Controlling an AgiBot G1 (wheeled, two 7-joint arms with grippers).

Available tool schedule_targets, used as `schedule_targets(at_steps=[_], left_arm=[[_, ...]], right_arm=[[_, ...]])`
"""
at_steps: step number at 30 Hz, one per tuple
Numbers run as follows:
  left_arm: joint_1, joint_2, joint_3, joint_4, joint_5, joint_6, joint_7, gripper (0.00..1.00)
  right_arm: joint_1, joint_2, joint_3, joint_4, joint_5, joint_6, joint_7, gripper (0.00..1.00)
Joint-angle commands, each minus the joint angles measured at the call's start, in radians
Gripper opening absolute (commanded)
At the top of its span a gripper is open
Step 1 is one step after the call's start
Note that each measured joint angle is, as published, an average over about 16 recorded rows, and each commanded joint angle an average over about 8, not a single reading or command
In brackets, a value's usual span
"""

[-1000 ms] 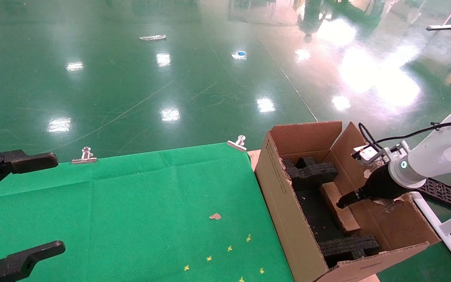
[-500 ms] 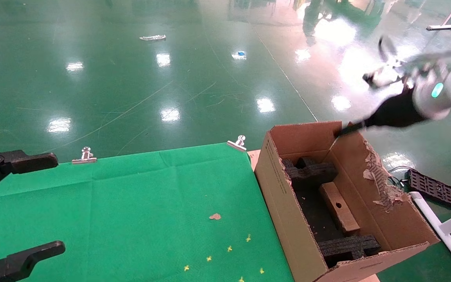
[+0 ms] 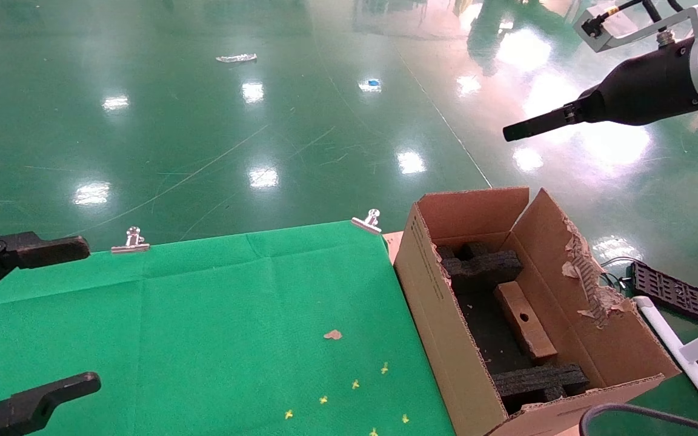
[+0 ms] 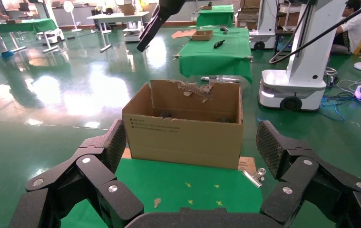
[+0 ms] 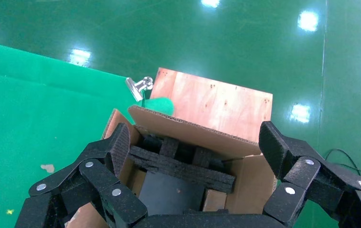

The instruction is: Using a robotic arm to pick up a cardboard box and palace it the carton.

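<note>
The small brown cardboard box, round hole facing up, lies inside the big corrugated carton between two black foam inserts. My right gripper is high above the carton's far side, open and empty. In the right wrist view its open jaws look down into the carton, where one end of the box shows beside the foam. My left gripper is parked open at the table's left edge; its wrist view faces the carton's printed side.
The carton stands at the right end of the green-cloth table, on a wooden board. Metal clips hold the cloth's far edge. A cardboard scrap lies on the cloth. A black grid tray and white pipe frame are right of the carton.
My right gripper has risen from the box inside the carton to high above it. The box stays lying between the foam inserts. The left arm has not moved.
</note>
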Motion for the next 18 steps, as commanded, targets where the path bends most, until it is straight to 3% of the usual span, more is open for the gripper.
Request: schedule_targets(at_steps=[1, 18], left_arm=[[0.0, 0.0, 0.0, 0.0, 0.0, 0.0, 0.0, 1.0], [-0.001, 0.0, 0.001, 0.001, -0.001, 0.0, 0.001, 1.0]], right_arm=[[0.007, 0.007, 0.002, 0.011, 0.004, -0.004, 0.003, 1.0], [-0.315, 0.049, 0.342, 0.293, 0.138, -0.061, -0.124, 1.0]])
